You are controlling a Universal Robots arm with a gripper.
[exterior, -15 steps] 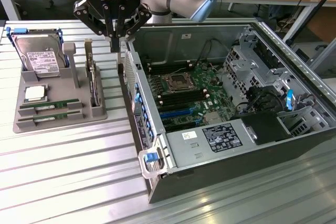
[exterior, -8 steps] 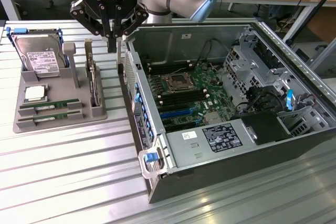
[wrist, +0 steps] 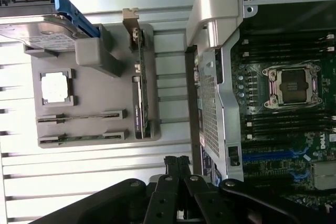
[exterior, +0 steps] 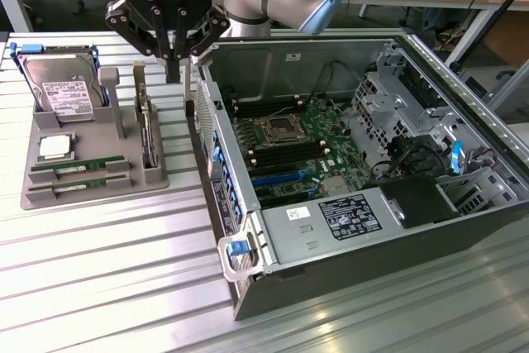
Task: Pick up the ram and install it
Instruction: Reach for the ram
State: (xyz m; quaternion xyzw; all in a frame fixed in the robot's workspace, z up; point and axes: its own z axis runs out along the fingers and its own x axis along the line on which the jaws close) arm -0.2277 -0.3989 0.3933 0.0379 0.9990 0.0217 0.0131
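Two ram sticks lie in slots at the front of the grey tray [exterior: 99,196]. One ram stick [exterior: 78,169] [wrist: 81,115] sits just behind the other [exterior: 83,185] [wrist: 81,138]. My gripper [exterior: 173,72] [wrist: 177,163] hangs above the gap between the tray and the open computer case [exterior: 372,270]. Its fingers are shut together with nothing between them. The motherboard [exterior: 310,150] [wrist: 294,129] lies inside the case, with dark memory slots on both sides of the processor socket [exterior: 277,128] [wrist: 293,85].
The tray also holds a hard drive [exterior: 62,88], a square silver processor chip [exterior: 54,148] and an upright card with a metal bracket [exterior: 147,130]. The case wall [exterior: 211,146] rises right beside the gripper. A drive cage [exterior: 413,113] stands at the exterior view's right.
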